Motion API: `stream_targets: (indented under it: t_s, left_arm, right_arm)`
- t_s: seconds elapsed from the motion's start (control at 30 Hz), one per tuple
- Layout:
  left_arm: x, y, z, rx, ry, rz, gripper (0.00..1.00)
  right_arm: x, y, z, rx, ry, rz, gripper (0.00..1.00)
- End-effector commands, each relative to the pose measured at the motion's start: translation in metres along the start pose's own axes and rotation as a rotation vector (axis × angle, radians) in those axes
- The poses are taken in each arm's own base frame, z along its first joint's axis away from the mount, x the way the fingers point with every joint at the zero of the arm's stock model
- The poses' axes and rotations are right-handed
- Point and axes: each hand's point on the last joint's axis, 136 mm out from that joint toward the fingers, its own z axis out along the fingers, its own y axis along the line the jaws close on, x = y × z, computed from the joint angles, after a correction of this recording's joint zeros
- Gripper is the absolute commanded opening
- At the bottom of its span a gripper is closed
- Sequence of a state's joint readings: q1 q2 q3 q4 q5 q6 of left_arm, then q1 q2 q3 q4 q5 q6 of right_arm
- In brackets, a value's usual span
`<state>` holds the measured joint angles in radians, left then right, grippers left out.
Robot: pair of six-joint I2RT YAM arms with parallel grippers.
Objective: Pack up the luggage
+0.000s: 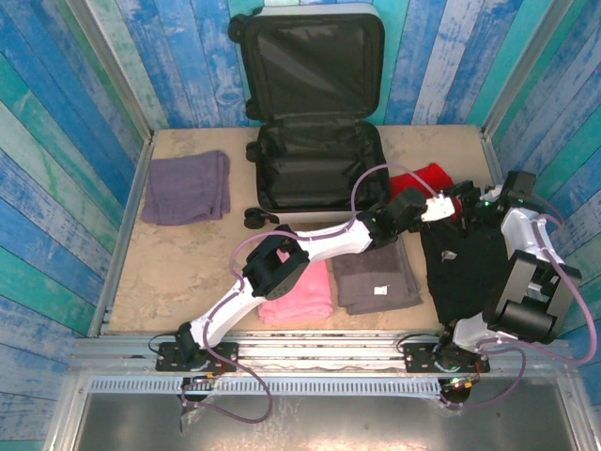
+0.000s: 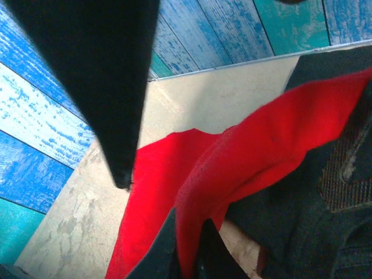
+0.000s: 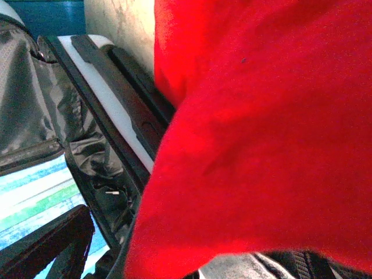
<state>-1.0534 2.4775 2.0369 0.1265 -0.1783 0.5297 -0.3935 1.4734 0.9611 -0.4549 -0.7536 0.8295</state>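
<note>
The sandy table (image 1: 188, 263) sits between blue and green plank walls. The suitcase (image 1: 319, 169) lies open at the far middle of it; its lid leans upright against the back wall, and the black-lined lower half rests flat on the table with nothing visible inside. In the right wrist view the white edge of the suitcase (image 3: 110, 99) runs just beside a red cloth (image 3: 261, 145).

A black garment (image 1: 465, 272) is spread on the right side of the table, its near end reaching the right arm's base. A purple towel (image 1: 186, 188) lies folded at the far left, well apart from the rest. A grey towel (image 1: 376, 280) and a pink towel (image 1: 299, 291) lie side by side near the front, the grey one just short of the black garment. The red cloth (image 1: 423, 180) lies just right of the suitcase, at the far end of the black garment.

The left arm stretches across the grey towel to the right. The left gripper (image 1: 449, 209) has its jaws closed over the meeting of red and black fabric; whether it pinches any fabric cannot be told. One dark finger (image 2: 110, 87) hangs above the red cloth (image 2: 273, 139) and black garment (image 2: 290, 232). The right gripper (image 1: 472, 200) faces it closely; its jaws are wide apart.
</note>
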Motion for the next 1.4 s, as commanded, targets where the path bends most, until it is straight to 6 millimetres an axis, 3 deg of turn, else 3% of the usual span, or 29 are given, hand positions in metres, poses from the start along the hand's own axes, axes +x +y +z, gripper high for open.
stream_targets:
  t_s: [0.0, 0.23, 0.4, 0.7, 0.9, 0.93, 0.97, 1.0, 1.03, 1.07, 1.17, 1.37]
  left_arm:
    - [-0.015, 0.006, 0.001, -0.031, -0.060, -0.033, 0.00]
    - [-0.025, 0.006, -0.003, -0.012, -0.091, -0.056, 0.00]
    - [-0.026, 0.007, -0.007, -0.017, -0.096, -0.059, 0.00]
    - [-0.032, 0.009, -0.013, -0.009, -0.110, -0.082, 0.00]
    - [-0.038, 0.009, -0.018, 0.001, -0.126, -0.089, 0.00]
    - [-0.040, 0.011, -0.020, -0.007, -0.132, -0.092, 0.00]
    - [-0.040, 0.014, -0.021, -0.023, -0.133, -0.098, 0.11]
    - [-0.041, 0.019, -0.024, -0.044, -0.137, -0.106, 0.32]
    - [-0.042, 0.025, -0.029, -0.075, -0.141, -0.111, 0.61]
    - [-0.041, 0.032, -0.035, -0.113, -0.145, -0.113, 0.72]
    - [-0.045, 0.067, -0.069, -0.262, -0.186, -0.132, 0.84]
    - [-0.026, 0.149, -0.144, -0.396, -0.209, -0.338, 0.86]
  right_arm:
    - [-0.006, 0.002, 0.004, -0.009, -0.016, 0.040, 0.90]
    - [-0.023, -0.007, 0.021, 0.003, -0.046, 0.108, 0.90]
    - [-0.037, -0.010, 0.040, 0.012, -0.060, 0.147, 0.83]
    - [-0.045, 0.008, 0.064, 0.031, -0.085, 0.091, 0.75]
    - [-0.054, 0.027, 0.068, 0.007, -0.110, 0.007, 0.43]
    - [-0.055, 0.031, 0.066, 0.010, -0.115, -0.013, 0.30]
    - [-0.055, 0.034, 0.062, 0.014, -0.122, -0.036, 0.19]
    - [-0.056, 0.037, 0.059, 0.023, -0.130, -0.060, 0.11]
    - [-0.059, 0.042, 0.053, 0.038, -0.147, -0.094, 0.02]
    - [-0.060, 0.047, 0.046, 0.057, -0.158, -0.130, 0.00]
    - [-0.067, 0.068, 0.025, 0.107, -0.199, -0.243, 0.00]
    - [-0.068, 0.133, -0.017, 0.090, -0.254, -0.463, 0.00]
